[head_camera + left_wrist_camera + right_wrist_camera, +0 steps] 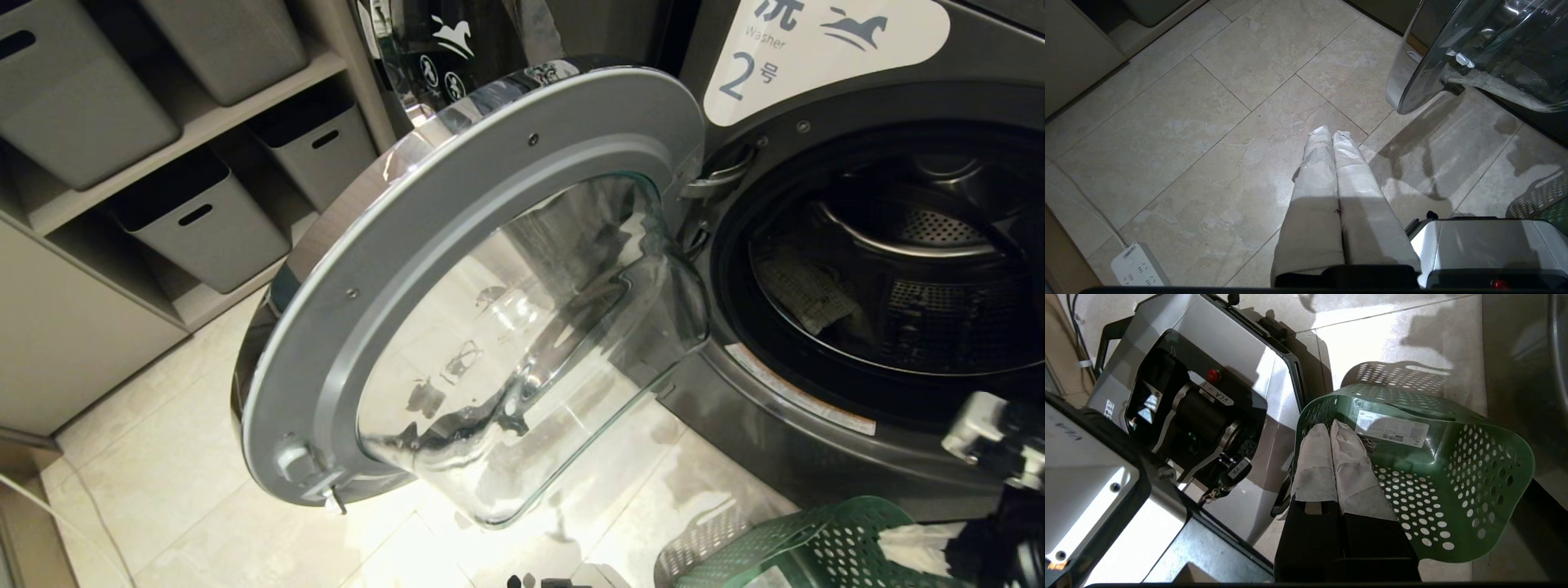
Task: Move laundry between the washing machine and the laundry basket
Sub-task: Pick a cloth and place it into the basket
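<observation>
The washing machine [816,65], marked with a 2, stands at the right of the head view with its round glass door [490,286] swung wide open to the left. A grey-beige piece of laundry [804,294] lies in the dark drum. The green laundry basket [816,539] sits on the floor below the machine's opening. My right gripper [1331,426] is shut, its white-wrapped fingertips over the basket [1453,477] near the white sticker [1392,428] on its base. My left gripper [1331,132] is shut and empty above the floor tiles.
Grey storage bins [204,220] fill shelves at the left. The open door's edge [1412,81] hangs over the tiles near my left arm. My own silver base [1208,396] stands beside the basket. A white power strip [1137,265] lies on the floor.
</observation>
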